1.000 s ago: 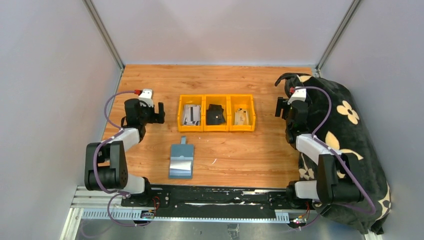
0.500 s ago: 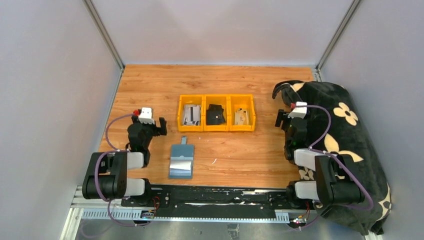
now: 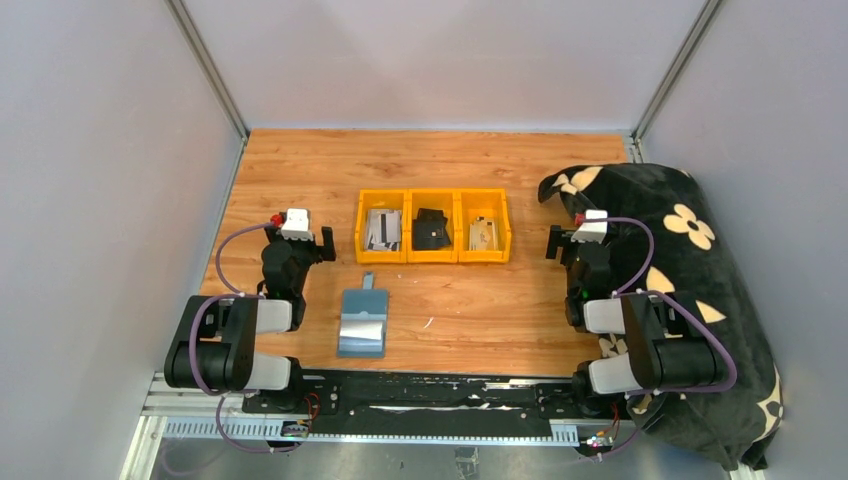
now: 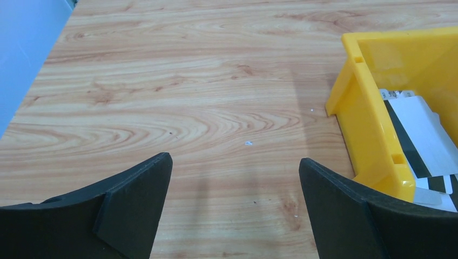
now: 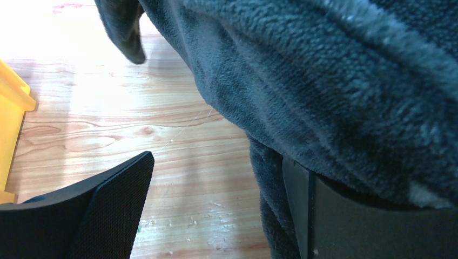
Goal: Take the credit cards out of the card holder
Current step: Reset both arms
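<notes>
Card holder (image 3: 362, 322) is found flat near the table's (image 3: 500, 300) near edge, left of centre; left gripper (image 4: 235, 172) and right gripper (image 5: 216, 178) are spread open, empty; holder is best pinned at one end while hidden cards are drawn.

slate-blue card holder (image 3: 362, 322) flat on the table (image 3: 480, 300), pale shiny panel up, tab at far end

The black blanket (image 5: 345, 81) hides much of one right claw (image 5: 219, 162) finger.
</notes>
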{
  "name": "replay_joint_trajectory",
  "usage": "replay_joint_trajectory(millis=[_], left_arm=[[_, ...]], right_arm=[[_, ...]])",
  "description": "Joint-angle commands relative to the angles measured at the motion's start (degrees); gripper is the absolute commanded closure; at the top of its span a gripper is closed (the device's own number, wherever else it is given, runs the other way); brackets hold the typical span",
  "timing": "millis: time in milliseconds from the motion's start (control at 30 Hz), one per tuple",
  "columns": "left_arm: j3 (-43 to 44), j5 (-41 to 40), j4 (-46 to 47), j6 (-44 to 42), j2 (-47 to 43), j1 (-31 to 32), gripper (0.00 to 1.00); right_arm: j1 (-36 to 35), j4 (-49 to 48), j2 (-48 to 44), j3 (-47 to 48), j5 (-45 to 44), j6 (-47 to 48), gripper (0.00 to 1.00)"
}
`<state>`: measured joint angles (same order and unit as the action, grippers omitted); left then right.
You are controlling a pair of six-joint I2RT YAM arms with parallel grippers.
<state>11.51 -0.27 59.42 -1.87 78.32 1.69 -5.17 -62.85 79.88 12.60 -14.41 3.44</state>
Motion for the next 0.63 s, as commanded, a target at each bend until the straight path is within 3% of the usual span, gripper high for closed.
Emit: replay_joint_trajectory(millis=[0, 600], left_arm=[[-0.29, -1.62, 2.41, -0.55, 0.48, 0.12, 0.00], [0.03, -1.74, 1.43, -0.60, 0.24, 0.09, 0.00]], right_arm=[[1.57, 1.72, 0.72, -0.89, -5.24, -0.13, 0.07], [1.57, 0.45, 1.09, -1.18, -5.11, 0.07, 0.06]])
